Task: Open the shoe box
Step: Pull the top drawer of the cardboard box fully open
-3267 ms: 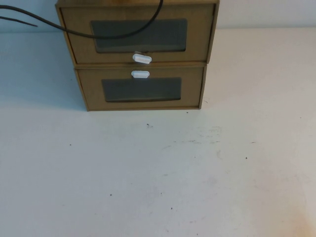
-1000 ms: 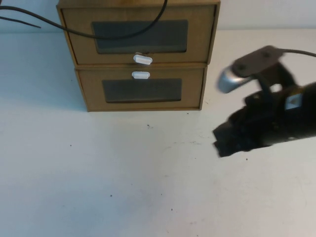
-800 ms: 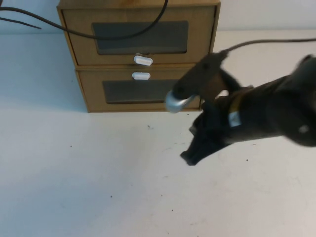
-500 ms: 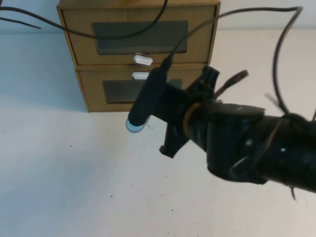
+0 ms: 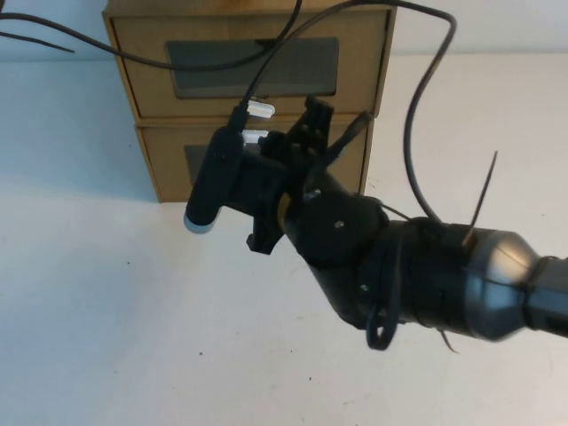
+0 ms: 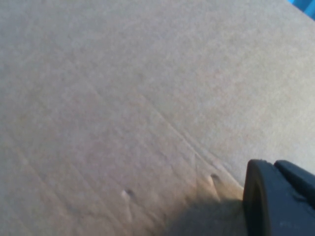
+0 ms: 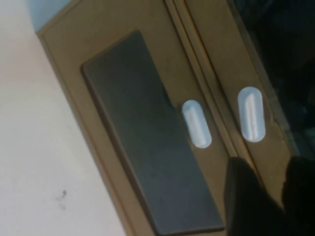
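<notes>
Two brown cardboard shoe boxes are stacked at the table's back: the upper box [image 5: 359, 67] on the lower box [image 5: 164, 169]. Each front has a dark window and a white handle: upper handle [image 5: 261, 108] [image 7: 251, 114], lower handle [image 5: 258, 136] [image 7: 197, 124]. My right gripper [image 5: 312, 120] [image 7: 273, 196] hovers just in front of the box fronts, near the seam and to the right of both handles. It is open, holding nothing and touching neither handle. My left gripper [image 6: 283, 199] rests close against a plain cardboard surface [image 6: 123, 98]; it is out of the high view.
Black cables [image 5: 133, 55] hang across the upper box front. The right arm's bulky body [image 5: 417, 275] covers the table's middle right. Bare white table [image 5: 115, 319] lies in front and to the left.
The right arm has swung in from the right edge, moving left and toward the boxes. Its gripper now sits by the handles. The boxes have not moved.
</notes>
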Controlling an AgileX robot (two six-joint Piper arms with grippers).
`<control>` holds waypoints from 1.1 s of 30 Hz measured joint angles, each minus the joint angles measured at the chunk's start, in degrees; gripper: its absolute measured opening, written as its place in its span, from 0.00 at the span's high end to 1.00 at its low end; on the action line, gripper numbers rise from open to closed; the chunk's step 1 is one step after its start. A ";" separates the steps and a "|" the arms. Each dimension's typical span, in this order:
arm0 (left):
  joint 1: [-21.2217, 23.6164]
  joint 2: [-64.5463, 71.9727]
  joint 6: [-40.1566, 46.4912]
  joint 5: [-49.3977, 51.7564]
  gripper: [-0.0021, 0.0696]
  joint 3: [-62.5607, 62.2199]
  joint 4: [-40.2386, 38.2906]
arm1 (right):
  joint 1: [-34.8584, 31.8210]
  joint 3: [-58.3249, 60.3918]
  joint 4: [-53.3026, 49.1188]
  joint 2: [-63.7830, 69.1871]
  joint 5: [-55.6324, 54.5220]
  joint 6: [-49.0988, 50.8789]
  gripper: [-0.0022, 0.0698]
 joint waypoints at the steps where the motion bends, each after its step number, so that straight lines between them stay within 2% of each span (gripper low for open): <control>1: 0.00 0.00 0.00 0.00 0.98 0.00 0.00 | 0.00 -0.96 -0.05 0.71 0.62 -0.78 0.73; 4: 0.00 0.00 0.00 0.00 0.98 0.00 0.00 | 0.00 -3.07 -0.16 2.79 1.93 -2.88 0.65; 7: 0.00 0.00 0.00 0.00 0.98 0.00 0.00 | 0.00 -4.96 -0.16 4.85 2.99 -4.46 0.62; 20: 0.00 0.00 -0.12 0.12 0.98 -0.09 0.00 | -2.36 -12.60 -0.21 11.60 4.31 -5.69 0.61; 33: 0.00 0.00 -0.12 0.15 0.98 -0.09 0.00 | -5.44 -14.29 -0.30 11.70 -1.00 -5.78 0.61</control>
